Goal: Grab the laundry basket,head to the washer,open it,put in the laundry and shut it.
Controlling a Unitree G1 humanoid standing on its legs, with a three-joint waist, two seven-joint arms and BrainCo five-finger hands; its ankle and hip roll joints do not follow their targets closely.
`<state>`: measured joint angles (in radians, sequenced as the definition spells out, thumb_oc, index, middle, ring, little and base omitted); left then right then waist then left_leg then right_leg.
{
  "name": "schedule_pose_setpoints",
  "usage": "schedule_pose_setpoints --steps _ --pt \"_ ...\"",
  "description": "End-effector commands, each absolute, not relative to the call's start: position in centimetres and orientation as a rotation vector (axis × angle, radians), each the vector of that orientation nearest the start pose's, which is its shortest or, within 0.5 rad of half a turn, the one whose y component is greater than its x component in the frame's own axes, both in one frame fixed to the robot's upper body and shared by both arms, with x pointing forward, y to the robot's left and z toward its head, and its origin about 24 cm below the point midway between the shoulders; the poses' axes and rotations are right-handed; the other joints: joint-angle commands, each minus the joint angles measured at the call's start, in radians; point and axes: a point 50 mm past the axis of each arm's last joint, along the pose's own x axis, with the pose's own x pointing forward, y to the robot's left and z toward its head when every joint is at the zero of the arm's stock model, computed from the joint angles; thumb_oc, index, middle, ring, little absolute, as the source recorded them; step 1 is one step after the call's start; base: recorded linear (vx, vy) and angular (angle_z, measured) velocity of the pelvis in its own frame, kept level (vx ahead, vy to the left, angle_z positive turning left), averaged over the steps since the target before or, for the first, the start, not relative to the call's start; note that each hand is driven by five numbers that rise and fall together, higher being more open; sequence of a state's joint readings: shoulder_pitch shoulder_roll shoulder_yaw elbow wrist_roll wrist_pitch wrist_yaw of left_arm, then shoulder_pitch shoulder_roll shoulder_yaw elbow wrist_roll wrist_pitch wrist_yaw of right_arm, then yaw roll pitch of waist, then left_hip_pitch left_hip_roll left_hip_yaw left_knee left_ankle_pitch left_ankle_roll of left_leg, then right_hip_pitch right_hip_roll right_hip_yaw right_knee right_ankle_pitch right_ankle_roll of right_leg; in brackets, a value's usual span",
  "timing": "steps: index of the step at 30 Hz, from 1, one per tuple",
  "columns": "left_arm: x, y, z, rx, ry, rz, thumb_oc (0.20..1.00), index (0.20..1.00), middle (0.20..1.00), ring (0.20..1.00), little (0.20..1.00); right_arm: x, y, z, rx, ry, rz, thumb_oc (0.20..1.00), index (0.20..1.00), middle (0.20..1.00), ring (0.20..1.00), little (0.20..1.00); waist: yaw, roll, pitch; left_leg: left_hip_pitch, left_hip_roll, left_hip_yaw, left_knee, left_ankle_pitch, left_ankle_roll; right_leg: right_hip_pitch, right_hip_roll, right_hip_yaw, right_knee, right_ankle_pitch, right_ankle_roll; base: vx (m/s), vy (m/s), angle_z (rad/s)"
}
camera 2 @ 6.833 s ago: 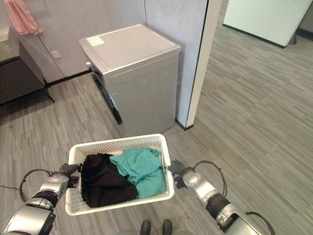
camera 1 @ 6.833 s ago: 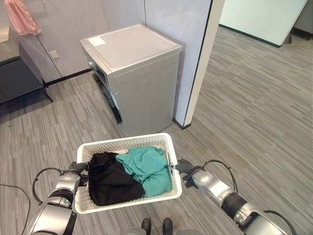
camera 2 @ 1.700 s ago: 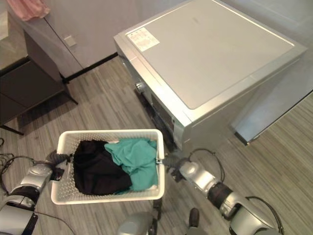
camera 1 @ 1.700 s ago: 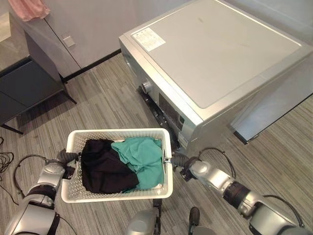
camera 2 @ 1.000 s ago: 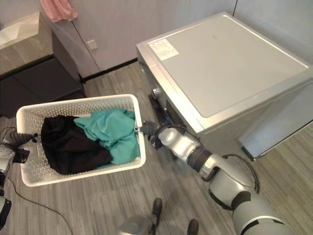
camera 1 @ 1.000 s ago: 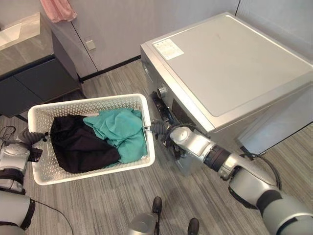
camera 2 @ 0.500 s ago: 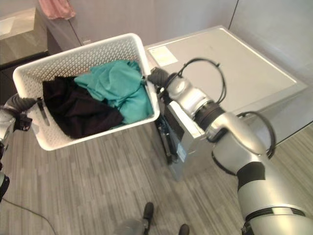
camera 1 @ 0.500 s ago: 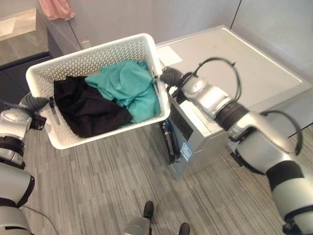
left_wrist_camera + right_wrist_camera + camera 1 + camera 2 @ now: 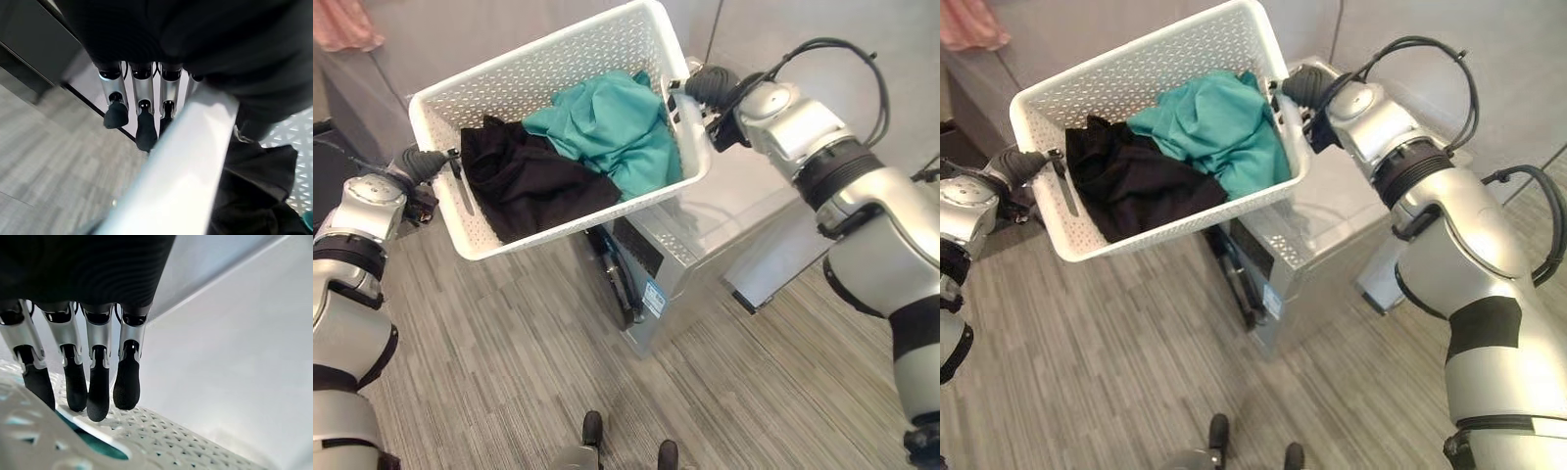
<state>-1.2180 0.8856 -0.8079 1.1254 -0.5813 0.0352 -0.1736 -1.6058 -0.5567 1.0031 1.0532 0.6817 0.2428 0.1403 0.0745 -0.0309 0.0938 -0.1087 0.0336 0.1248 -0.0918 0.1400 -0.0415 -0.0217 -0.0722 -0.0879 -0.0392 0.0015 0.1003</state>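
Both hands, left hand (image 9: pixel 419 163) and right hand (image 9: pixel 705 86), curl round the laundry basket (image 9: pixel 533 73) ends, holding it above the washer (image 9: pixel 680 264) (door below, closed).

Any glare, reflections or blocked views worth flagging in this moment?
Right eye view: the laundry basket holes seem to mirror as a dotted pattern on the washer top beneath it. Left wrist view: the basket's rim crosses as a bright, featureless band beside the left robot hand. Right wrist view: a plain bright surface behind the right robot hand.
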Motion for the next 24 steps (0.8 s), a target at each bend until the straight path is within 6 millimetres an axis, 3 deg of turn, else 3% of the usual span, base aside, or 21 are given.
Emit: schedule_pose_setpoints --steps 1,5,8,9,11,14,22,23,24 --pt "38.5 32.6 27.2 0.664 0.056 0.221 0.2 0.2 0.2 0.2 0.2 38.4 -16.7 44.3 -0.478 -0.408 0.025 0.2 0.2 0.2 0.2 0.2 -0.002 -0.053 0.001 0.014 0.013 0.012 0.005 -0.084 -0.049 0.078 -0.117 -0.016 -0.048 0.034 0.112 0.0 0.015 -0.07" --pt "39.9 29.5 28.8 0.631 -0.027 0.193 0.2 0.2 0.2 0.2 0.2 38.7 -20.5 43.0 -0.534 -0.311 -0.114 0.2 0.2 0.2 0.2 0.2 -0.025 -0.039 0.014 0.005 0.012 0.023 0.005 -0.086 -0.048 0.053 -0.124 -0.002 -0.048 0.046 0.116 0.0 0.016 -0.17" --pt "40.1 29.0 29.1 0.62 -0.04 0.187 0.2 0.2 0.2 0.2 0.2 38.6 -21.0 42.9 -0.536 -0.3 -0.137 0.2 0.2 0.2 0.2 0.2 -0.025 -0.037 0.017 0.0 0.013 0.025 0.005 -0.085 -0.047 0.046 -0.124 0.002 -0.048 0.049 0.117 0.0 0.003 -0.08" --pt "40.7 26.8 30.7 0.566 -0.118 0.175 0.2 0.2 0.2 0.2 0.2 38.8 -22.4 42.0 -0.54 -0.257 -0.2 0.2 0.2 0.2 0.2 0.2 -0.032 -0.028 0.034 -0.017 0.011 0.03 0.005 -0.084 -0.045 0.021 -0.127 0.014 -0.048 0.061 0.119 -0.02 0.005 -0.14" --pt "40.9 26.1 31.0 0.552 -0.135 0.166 0.2 0.2 0.2 0.2 0.2 38.8 -22.7 41.8 -0.535 -0.248 -0.211 0.2 0.2 0.2 0.2 0.2 -0.03 -0.025 0.037 -0.024 0.011 0.031 0.005 -0.082 -0.044 0.012 -0.128 0.018 -0.048 0.065 0.12 -0.01 0.001 -0.21" --pt "41.3 23.6 32.9 0.52 -0.212 0.134 0.2 0.2 0.2 0.2 0.2 39.0 -23.5 41.1 -0.522 -0.222 -0.25 0.2 0.2 0.2 0.2 0.2 -0.024 -0.014 0.052 -0.05 0.009 0.029 0.005 -0.077 -0.043 -0.016 -0.13 0.023 -0.048 0.072 0.122 0.0 -0.004 -0.11" --pt "41.2 21.5 36.1 0.517 -0.288 0.168 0.2 0.2 0.2 0.2 0.2 39.9 -22.6 39.4 -0.507 -0.185 -0.244 0.2 0.2 0.2 0.2 0.2 -0.016 0.007 0.077 -0.099 0.002 0.02 0.005 -0.066 -0.042 -0.062 -0.135 0.029 -0.048 0.08 0.122 0.0 0.001 -0.01" --pt "41.2 21.3 36.4 0.511 -0.293 0.176 0.2 0.2 0.2 0.2 0.2 40.1 -22.1 39.2 -0.514 -0.183 -0.232 0.231 0.231 0.231 0.231 0.231 -0.016 0.01 0.079 -0.105 0.001 0.018 0.005 -0.065 -0.042 -0.067 -0.135 0.031 -0.048 0.081 0.122 0.0 0.0 0.0" --pt "41.1 21.2 36.7 0.504 -0.301 0.179 0.2 0.2 0.2 0.2 0.2 40.2 -21.7 39.1 -0.521 -0.181 -0.225 0.536 0.536 0.536 0.536 0.536 -0.016 0.011 0.081 -0.109 0.0 0.016 0.005 -0.064 -0.043 -0.07 -0.135 0.032 -0.048 0.081 0.121 0.04 0.004 -0.01"
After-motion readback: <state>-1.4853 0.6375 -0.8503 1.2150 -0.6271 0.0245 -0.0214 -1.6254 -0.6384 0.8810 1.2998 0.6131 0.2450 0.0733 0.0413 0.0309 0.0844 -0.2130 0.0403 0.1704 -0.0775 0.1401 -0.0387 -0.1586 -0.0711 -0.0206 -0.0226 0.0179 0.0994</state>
